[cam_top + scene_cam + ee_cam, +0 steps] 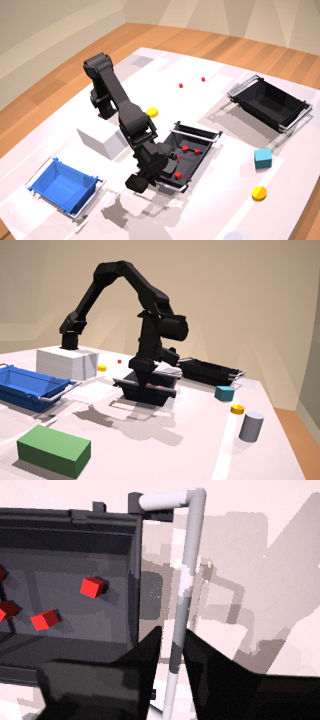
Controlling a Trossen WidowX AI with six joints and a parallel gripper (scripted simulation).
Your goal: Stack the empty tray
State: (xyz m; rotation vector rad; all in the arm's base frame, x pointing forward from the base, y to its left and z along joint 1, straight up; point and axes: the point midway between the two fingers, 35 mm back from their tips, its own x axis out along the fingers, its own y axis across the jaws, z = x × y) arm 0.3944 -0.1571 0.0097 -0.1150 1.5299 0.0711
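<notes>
The loaded black tray [189,164] [147,397] [135,580] holds several red blocks [178,175] [92,587]. Its far bar [193,135] [168,374] lies across the top; its near bar [171,187] [161,389] [185,580] stands out beyond the near end. My gripper [141,386] [174,630] is slightly open at the near bar, which runs between the fingertips in the wrist view, not clamped. The tips are hidden in the top view. An empty blue tray [62,188] [15,400] and an empty black tray [258,113] [201,375] have their bars out.
A white block [99,140] [55,364] stands under the arm's base. A teal block [263,160] [224,393], yellow discs [259,193] [151,112], a grey cylinder [251,427] and a green block [54,446] stand around. Two loose red blocks [180,85] [203,79] lie at the back.
</notes>
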